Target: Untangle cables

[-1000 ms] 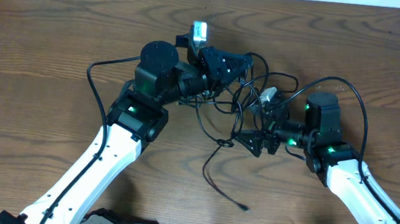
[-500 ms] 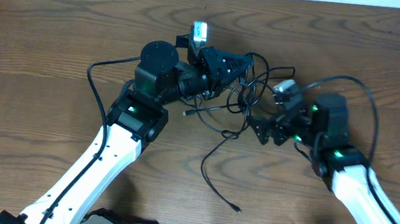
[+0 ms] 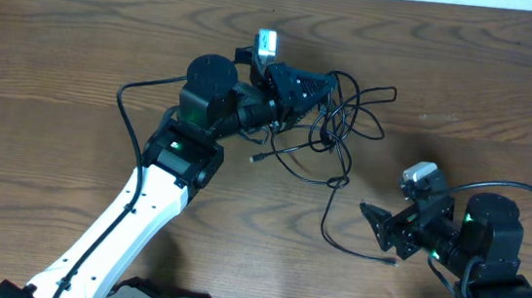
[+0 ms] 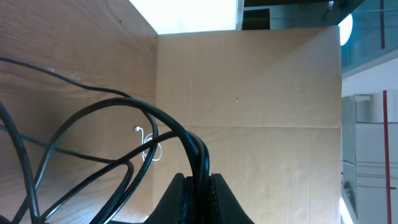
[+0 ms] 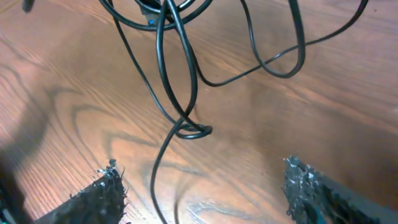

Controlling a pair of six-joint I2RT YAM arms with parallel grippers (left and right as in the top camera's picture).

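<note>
A tangle of thin black cables (image 3: pixel 343 112) hangs above the wooden table at centre back. One strand trails down to a small plug end (image 3: pixel 392 263) at the front right. My left gripper (image 3: pixel 323 84) is shut on the black cables at the top of the tangle; in the left wrist view the strands (image 4: pixel 200 155) run straight into its closed jaws (image 4: pixel 199 186). My right gripper (image 3: pixel 373 226) is open and empty, low at the front right, apart from the tangle. In the right wrist view the cable loops (image 5: pixel 180 93) lie ahead of its spread fingers (image 5: pixel 202 190). A thin white cable shows in the left wrist view.
The wooden table (image 3: pixel 58 70) spreads left and right of the arms. A cardboard wall (image 4: pixel 249 112) shows in the left wrist view beyond the table's edge. A loose plug end (image 3: pixel 256 157) lies just below the left gripper.
My right gripper has drawn back toward the front right, still open. The trailing strand has shifted right with it. The left gripper has kept its hold.
</note>
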